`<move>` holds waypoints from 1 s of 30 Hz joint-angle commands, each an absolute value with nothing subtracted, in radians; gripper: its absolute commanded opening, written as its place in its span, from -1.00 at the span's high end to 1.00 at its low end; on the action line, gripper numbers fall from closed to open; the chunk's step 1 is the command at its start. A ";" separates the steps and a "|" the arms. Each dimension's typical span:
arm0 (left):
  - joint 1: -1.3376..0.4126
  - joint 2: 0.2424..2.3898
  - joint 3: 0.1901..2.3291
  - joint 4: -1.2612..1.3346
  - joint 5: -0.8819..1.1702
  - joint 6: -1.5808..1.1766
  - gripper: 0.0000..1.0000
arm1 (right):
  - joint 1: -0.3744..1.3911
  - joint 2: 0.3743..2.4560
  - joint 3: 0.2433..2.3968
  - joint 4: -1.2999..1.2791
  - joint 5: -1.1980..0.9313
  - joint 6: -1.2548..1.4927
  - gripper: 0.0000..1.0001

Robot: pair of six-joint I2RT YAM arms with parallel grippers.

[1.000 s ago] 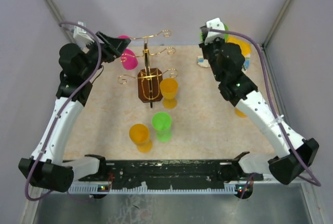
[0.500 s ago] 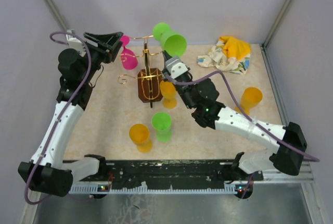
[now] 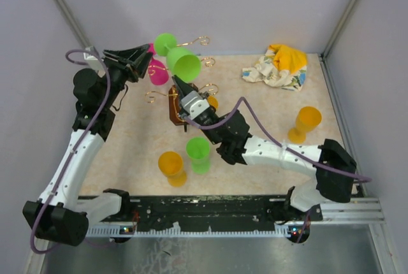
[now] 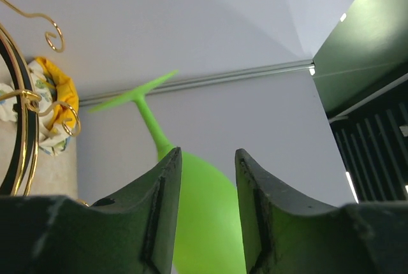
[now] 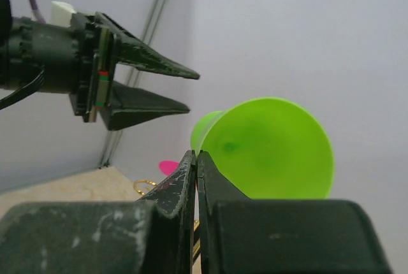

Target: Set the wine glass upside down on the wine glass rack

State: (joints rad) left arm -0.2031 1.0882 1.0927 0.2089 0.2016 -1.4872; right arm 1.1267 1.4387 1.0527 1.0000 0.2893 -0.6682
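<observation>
My right gripper (image 3: 180, 84) is shut on the rim of a green wine glass (image 3: 182, 62) and holds it high on its side above the rack, foot toward the back left. The right wrist view shows the closed jaws (image 5: 196, 155) pinching the bowl's wall (image 5: 268, 150). My left gripper (image 3: 139, 61) is open just left of the glass. In the left wrist view its fingers (image 4: 207, 156) stand apart with the green bowl (image 4: 204, 223) beyond the gap. The gold wire rack (image 3: 182, 95) on its brown base stands below. A pink glass (image 3: 157, 71) hangs on it.
An orange glass (image 3: 212, 102) by the rack is partly hidden behind my right arm. A green glass (image 3: 199, 153) and an orange glass (image 3: 171, 165) stand near the front. Another orange glass (image 3: 306, 123) stands at right. A crumpled cloth (image 3: 277, 67) lies back right.
My right arm has swung left with the green glass, from right of the rack post to just beside the left gripper. The left gripper has stayed near the pink glass.
</observation>
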 commanded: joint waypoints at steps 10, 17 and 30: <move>-0.209 1.060 1.048 0.259 0.238 -1.594 0.17 | 1.176 1.512 1.110 1.146 0.242 -0.735 1.00; -0.208 1.048 1.076 0.159 0.195 -1.508 0.08 | 1.181 1.511 1.114 1.145 0.240 -0.765 1.00; -0.208 1.101 1.060 0.221 0.278 -1.551 0.08 | 1.231 1.530 1.133 1.121 0.195 -0.792 1.00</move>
